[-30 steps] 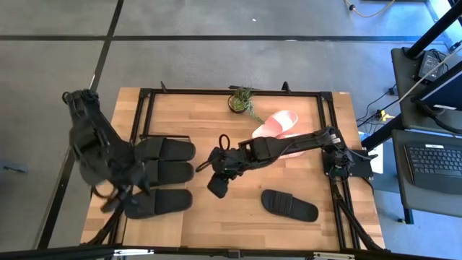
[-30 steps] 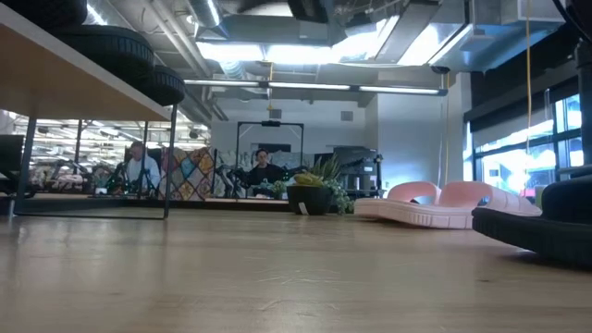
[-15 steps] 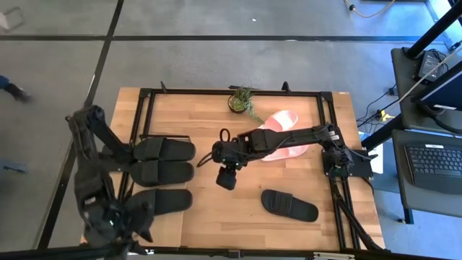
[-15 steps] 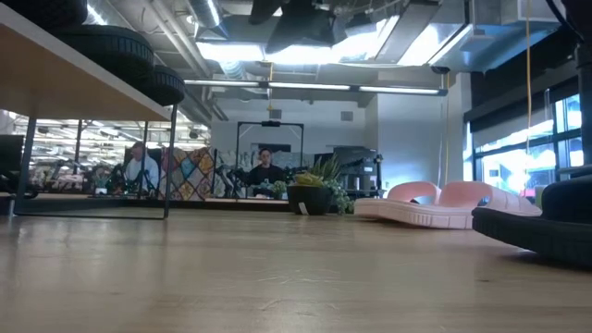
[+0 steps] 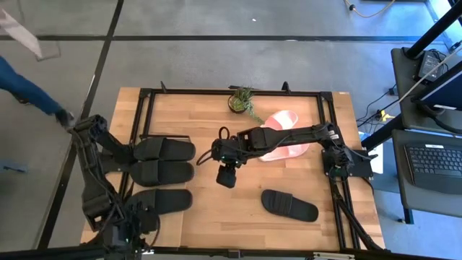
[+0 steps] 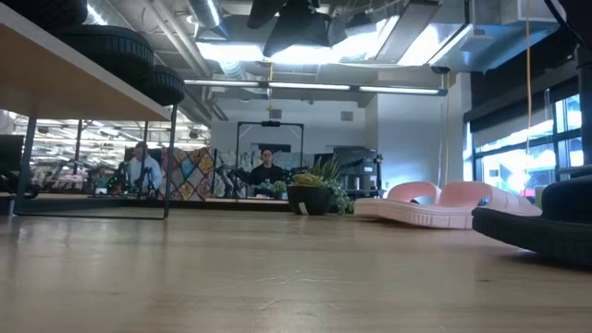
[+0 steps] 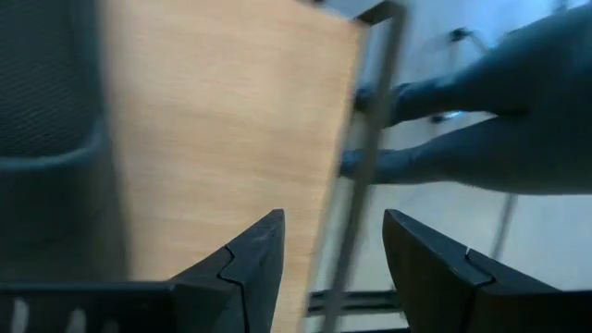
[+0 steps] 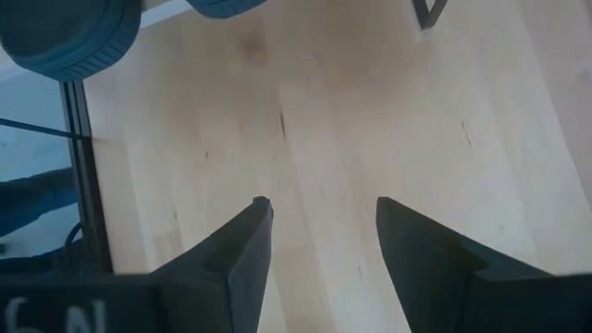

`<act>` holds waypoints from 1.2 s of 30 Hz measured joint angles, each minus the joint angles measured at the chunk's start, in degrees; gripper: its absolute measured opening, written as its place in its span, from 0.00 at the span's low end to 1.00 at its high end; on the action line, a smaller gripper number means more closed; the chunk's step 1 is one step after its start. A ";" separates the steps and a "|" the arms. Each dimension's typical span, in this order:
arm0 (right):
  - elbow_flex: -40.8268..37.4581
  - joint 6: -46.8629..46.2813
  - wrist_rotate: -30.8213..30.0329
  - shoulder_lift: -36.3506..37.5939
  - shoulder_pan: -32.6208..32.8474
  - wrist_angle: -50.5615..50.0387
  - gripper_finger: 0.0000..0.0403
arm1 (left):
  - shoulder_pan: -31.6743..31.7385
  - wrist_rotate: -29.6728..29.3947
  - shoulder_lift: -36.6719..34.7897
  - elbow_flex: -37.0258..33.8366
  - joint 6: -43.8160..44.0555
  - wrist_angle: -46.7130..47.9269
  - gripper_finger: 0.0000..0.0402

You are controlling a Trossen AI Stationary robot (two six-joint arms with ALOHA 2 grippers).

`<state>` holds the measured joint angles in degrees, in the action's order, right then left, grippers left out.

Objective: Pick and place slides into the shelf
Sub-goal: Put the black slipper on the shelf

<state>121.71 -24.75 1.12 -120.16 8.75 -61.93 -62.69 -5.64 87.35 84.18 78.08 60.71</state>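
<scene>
Hovering mid-table, right gripper [image 5: 226, 175] jaws spread, empty | left gripper [image 5: 124, 232] retreated to table's near-left corner, jaws spread

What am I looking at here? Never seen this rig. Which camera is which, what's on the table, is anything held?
Two dark robot arms work at a wooden table. The high view looks straight down. The low view sits at tabletop height. The two wrist views look forward past each arm's own fingers.

The left gripper is at the table's near-left corner, open and empty. The right gripper hovers over mid-table, also open and empty.

Three black slides lie in a row on the left side, where the shelf stands. One more black slide lies loose on the table, near right. Two pink slides lie by a small potted plant at the far edge.
</scene>
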 joint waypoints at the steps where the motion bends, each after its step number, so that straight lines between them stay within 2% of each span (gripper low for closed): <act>1: 0.00 0.00 -0.01 0.00 -0.01 0.00 0.48 | 0.08 0.29 0.00 0.00 0.00 1.52 0.44; 20: 0.00 -0.59 -0.04 -0.07 -0.02 1.19 0.48 | 1.72 0.23 0.00 0.07 -0.21 15.18 0.44; 36: 0.00 -0.64 -0.06 -0.07 -0.02 1.27 0.48 | 3.43 -2.31 -0.02 0.07 -3.23 16.80 0.44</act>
<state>121.71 -25.39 1.06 -120.22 8.73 -60.66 -59.25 -7.95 87.33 84.25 74.85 77.51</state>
